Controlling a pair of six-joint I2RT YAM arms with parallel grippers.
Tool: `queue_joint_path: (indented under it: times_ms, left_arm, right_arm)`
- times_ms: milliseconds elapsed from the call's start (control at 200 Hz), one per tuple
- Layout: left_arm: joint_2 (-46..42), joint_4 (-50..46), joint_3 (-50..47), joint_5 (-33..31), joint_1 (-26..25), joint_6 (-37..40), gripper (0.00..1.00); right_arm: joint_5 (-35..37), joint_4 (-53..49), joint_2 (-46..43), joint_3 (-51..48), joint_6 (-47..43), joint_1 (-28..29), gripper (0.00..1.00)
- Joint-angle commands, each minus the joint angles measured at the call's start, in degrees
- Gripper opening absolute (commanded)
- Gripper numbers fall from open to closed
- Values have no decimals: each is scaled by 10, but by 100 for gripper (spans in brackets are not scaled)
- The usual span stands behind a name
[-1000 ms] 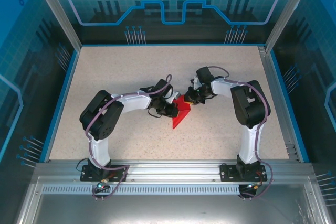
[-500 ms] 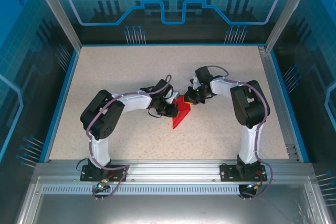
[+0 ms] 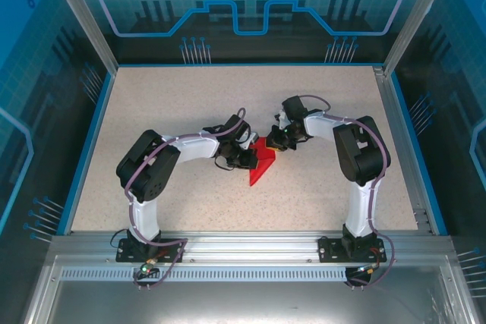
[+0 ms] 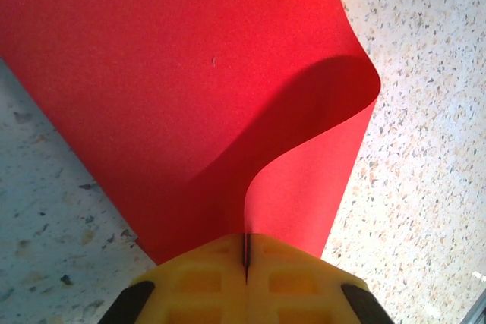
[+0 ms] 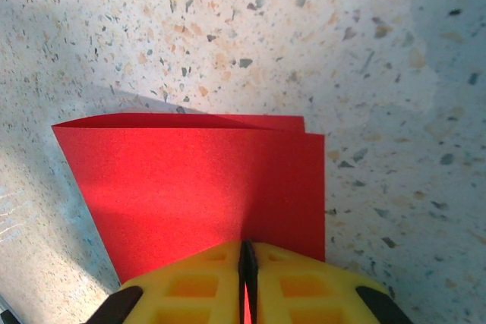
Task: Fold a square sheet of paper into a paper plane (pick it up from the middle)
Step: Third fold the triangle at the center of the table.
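From my station, the overhead camera showed the red paper sheet [image 3: 260, 168] near the middle of the speckled worktop [image 3: 190, 96], between the two arms. From up there it read as a narrow red wedge, with its point aimed toward the arm bases and its broad end tucked up under the wrists. The left fingers [image 3: 249, 158] came at it from the left side and the right fingers [image 3: 279, 144] from the far right corner, so the two heads sat close together over the broad end. On the left wrist feed I saw the left fingers [image 4: 228, 267] clenched tight, the yellow tips meeting in a thin seam with an edge of the red paper sheet [image 4: 190, 73] pinched in that seam. Beyond the tips the paper did not lie flat. One part bowed up into a soft curl on the right and threw a shadow across the layer beneath it, while the rest spread wide across the upper left of that view, with worktop showing on both sides. On the right wrist feed the right fingers [image 5: 224, 275] were likewise closed on the red paper sheet [image 5: 205, 180], and a sliver of red showed in the narrow gap between the yellow tips. There the paper looked doubled over, two layers held just off the worktop and gaping apart toward the left. Their far edges did not quite line up, so the under layer peeked out as a thin strip along the top and at the right corner. I could not tell from any feed how many folds the sheet carried.
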Motion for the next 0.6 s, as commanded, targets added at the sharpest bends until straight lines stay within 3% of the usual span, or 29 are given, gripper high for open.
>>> queue_joint_path:
  times_ms: [0,595]
  left_arm:
    - [3,13,-11,-2,4,-22,2]
    - [3,10,-4,-17,4,-16,3]
  right_arm:
    - [36,-46,20,-14,-7,8,12]
    - [43,-47,20,-17,-5,12,12]
